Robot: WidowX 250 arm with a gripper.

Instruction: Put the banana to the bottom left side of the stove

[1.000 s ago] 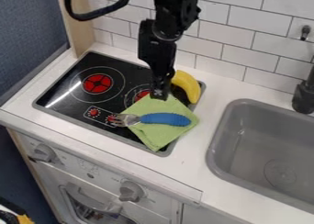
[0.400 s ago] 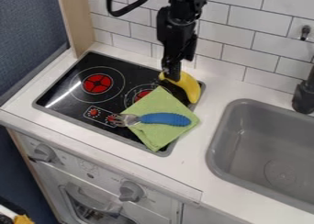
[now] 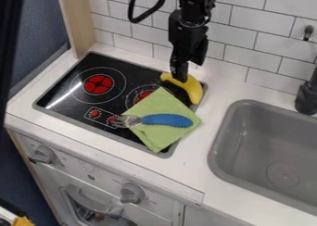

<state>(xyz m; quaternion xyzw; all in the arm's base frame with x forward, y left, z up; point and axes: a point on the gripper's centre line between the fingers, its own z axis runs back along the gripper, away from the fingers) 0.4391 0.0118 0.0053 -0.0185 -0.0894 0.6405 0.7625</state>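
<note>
The gripper (image 3: 180,76) had moved off the top corner of the green cloth (image 3: 155,136) to the banana (image 3: 193,91), which lay at the back right of the stove (image 3: 137,73), its position unchanged. How far open the gripper was, and whether it had any hold, could not be told. The approach seemed done; a secure grasp and the carry to the bottom left probably remained.

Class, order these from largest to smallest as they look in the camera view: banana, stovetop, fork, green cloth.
1. Stovetop
2. Green cloth
3. Fork and banana: unsure; the fork looks longer, but the banana is partly hidden.
</note>
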